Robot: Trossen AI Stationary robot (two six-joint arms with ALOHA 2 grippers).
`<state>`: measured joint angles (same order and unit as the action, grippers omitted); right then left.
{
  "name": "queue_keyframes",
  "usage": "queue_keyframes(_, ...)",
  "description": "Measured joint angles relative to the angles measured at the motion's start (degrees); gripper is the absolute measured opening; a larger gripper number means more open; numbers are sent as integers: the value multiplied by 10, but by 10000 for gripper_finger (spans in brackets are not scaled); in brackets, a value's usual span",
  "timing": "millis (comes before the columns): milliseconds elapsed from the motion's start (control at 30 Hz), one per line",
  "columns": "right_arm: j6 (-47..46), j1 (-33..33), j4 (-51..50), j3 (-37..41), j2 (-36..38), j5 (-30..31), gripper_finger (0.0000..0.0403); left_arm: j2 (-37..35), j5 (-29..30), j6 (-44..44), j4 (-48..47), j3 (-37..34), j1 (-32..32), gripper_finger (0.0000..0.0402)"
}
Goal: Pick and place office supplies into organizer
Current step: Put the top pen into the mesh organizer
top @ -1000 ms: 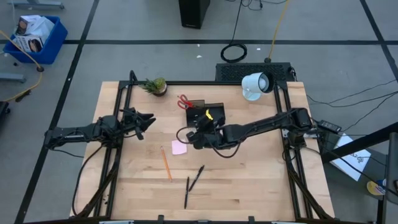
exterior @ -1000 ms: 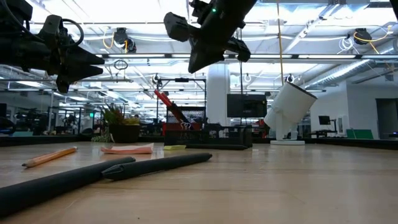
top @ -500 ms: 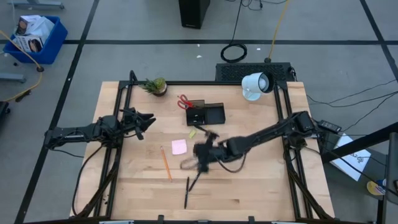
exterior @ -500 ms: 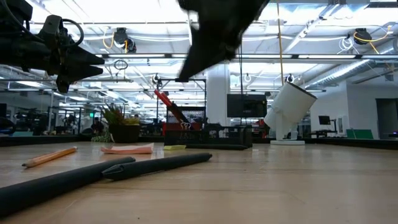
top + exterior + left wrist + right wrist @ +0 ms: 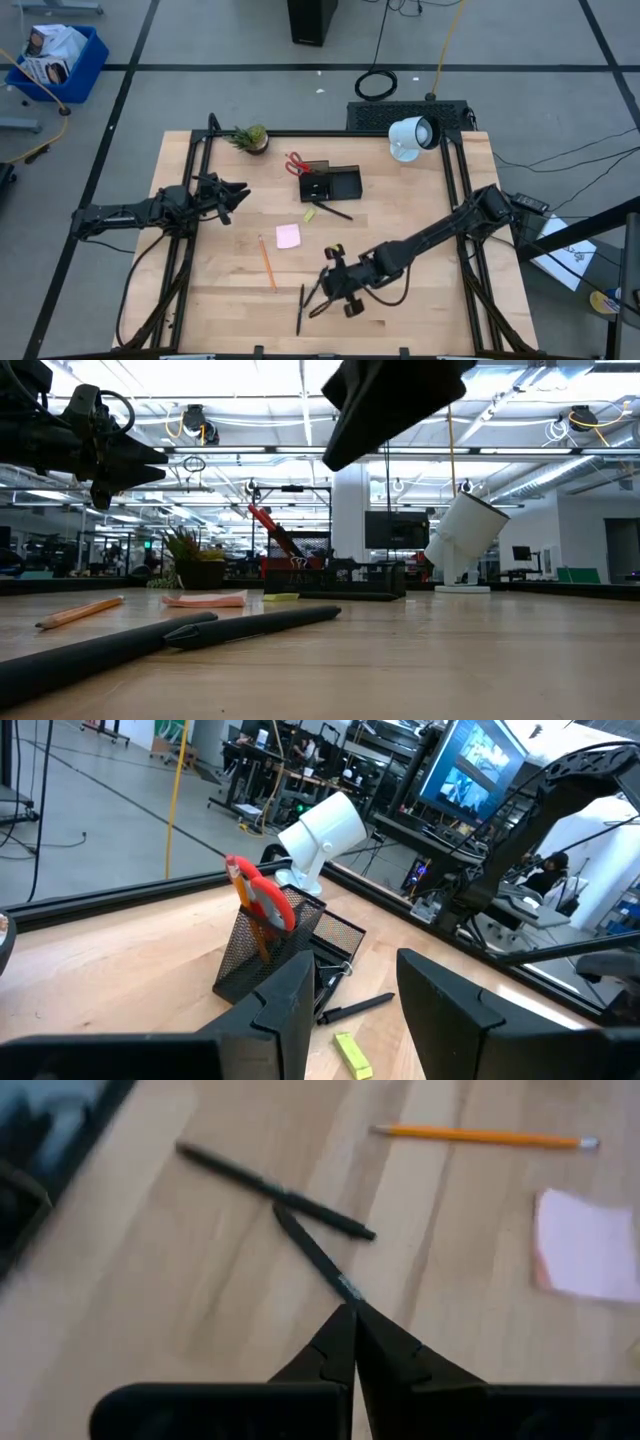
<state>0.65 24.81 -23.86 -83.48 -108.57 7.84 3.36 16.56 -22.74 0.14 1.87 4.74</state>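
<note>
My right gripper [image 5: 326, 290] [image 5: 352, 1315] is shut and hangs above the table [image 5: 345, 448], over two black pens [image 5: 318, 286] [image 5: 300, 308] that lie crossed near the near edge [image 5: 320, 1260]. An orange pencil [image 5: 267, 263] and a pink sticky-note pad [image 5: 288, 236] lie flat to their left. A small yellow piece [image 5: 309, 214] and a third black pen [image 5: 331, 210] lie just in front of the black organizer [image 5: 331, 183]. Red-handled scissors [image 5: 296, 163] stand in the organizer's cup. My left gripper [image 5: 238, 192] [image 5: 352, 1000] waits open on the left, above the table.
A small potted plant [image 5: 250, 137] stands at the far left corner and a white round lamp [image 5: 410, 135] at the far right. Bare wood lies right of my right arm [image 5: 470, 290]. A black frame [image 5: 205, 150] borders the table's far and side edges.
My right gripper has swung from over the organizer toward the near edge, ending above the two crossed black pens. With the arm gone, the yellow piece and the pen in front of the organizer show. The left arm has kept still.
</note>
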Motion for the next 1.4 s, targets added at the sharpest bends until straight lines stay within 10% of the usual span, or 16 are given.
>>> queue_keyframes(267, 146, -3, -3, 0, -1, -82, 23, 0, 0, 0, 0, 0, 0, 147)
queue_keyframes(500, 130, 12, 67, 27, -7, -122, 137, 0, 0, 0, 0, 0, 0, 147)
queue_keyframes(767, 257, 7, 136, 109, -4, 44, 206, 0, 0, 0, 0, 0, 0, 147)
queue_keyframes(1000, 91, -9, 142, 164, 5, 112, 184, 0, 0, 0, 0, 0, 0, 147)
queue_keyframes(1400, -52, -167, 360, 380, 173, 57, 170, 0, 0, 0, -1, 0, 0, 147)
